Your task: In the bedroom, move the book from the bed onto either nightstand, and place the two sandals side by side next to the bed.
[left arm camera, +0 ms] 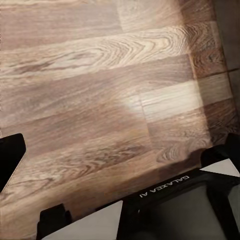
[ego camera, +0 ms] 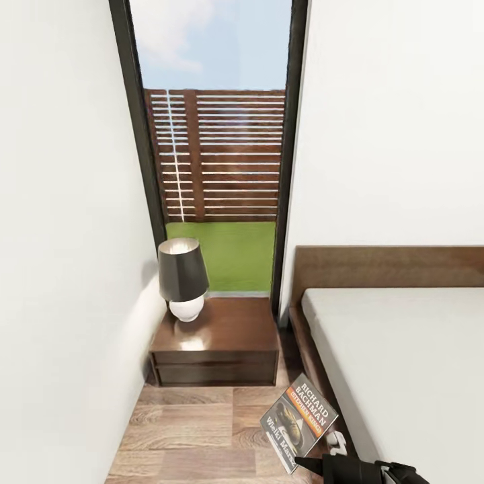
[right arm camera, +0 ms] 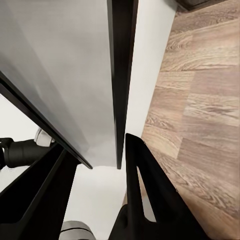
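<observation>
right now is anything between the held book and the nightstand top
Nothing visible blocks the way. The book is in the right claw above bare floor; the lamp fills the nightstand top's left side, the right side lies free.

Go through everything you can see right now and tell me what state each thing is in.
book: off the bed, held in the air by the right gripper, jaws shut on it
nightstand: drawers closed, only a lamp on top
lamp: upright, on the nightstand's left side
bed: mattress bare
</observation>
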Controlling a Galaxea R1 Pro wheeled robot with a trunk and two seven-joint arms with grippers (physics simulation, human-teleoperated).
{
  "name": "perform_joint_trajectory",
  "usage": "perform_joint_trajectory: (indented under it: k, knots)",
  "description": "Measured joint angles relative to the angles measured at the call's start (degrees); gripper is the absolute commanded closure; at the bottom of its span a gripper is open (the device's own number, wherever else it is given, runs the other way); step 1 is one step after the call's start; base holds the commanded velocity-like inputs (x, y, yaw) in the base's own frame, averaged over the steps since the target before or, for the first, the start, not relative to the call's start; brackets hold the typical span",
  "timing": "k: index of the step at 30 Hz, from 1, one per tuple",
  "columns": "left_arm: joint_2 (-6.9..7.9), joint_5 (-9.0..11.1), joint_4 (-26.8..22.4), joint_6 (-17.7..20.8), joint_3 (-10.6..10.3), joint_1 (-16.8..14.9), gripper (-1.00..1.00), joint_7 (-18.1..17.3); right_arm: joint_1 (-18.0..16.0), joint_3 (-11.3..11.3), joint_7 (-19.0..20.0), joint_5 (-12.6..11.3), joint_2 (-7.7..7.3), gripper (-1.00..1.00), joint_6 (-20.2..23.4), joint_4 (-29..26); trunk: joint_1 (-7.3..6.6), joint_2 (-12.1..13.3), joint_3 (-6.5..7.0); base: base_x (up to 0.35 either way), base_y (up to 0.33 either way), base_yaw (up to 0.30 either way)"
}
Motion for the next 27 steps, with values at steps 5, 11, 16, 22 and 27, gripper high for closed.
perform_joint_trajectory:
  k: [5,11,16,22,27]
  knots:
    - [-0.28,0.0,0.0,0.0,0.0,0.0,-1.00,0.0,0.0,0.0,0.0,0.0,-0.02,1.00,0.0,0.0,-0.01,0.0,0.00,0.317,0.000,0.009]
    - [-0.35,0.0,0.0,0.0,0.0,0.0,-1.00,0.0,0.0,0.0,0.0,0.0,-0.03,1.00,0.0,0.0,-0.01,0.0,0.00,0.331,0.000,0.001]
    - [-0.35,0.0,0.0,0.0,0.0,0.0,-1.00,0.0,0.0,0.1,0.0,0.1,-0.03,1.00,0.0,0.0,0.00,0.0,0.00,0.312,0.000,0.000]
    - [-0.35,0.0,0.0,0.0,0.0,0.0,-1.00,0.0,0.0,0.0,0.0,0.0,-0.02,1.00,0.0,0.0,0.02,0.0,0.00,0.180,0.000,0.000]
    - [0.05,0.1,-1.0,0.0,0.6,0.0,-1.00,-7.3,0.0,0.0,0.2,0.0,-0.02,1.00,0.0,0.0,0.03,0.0,0.00,0.009,0.000,0.000]
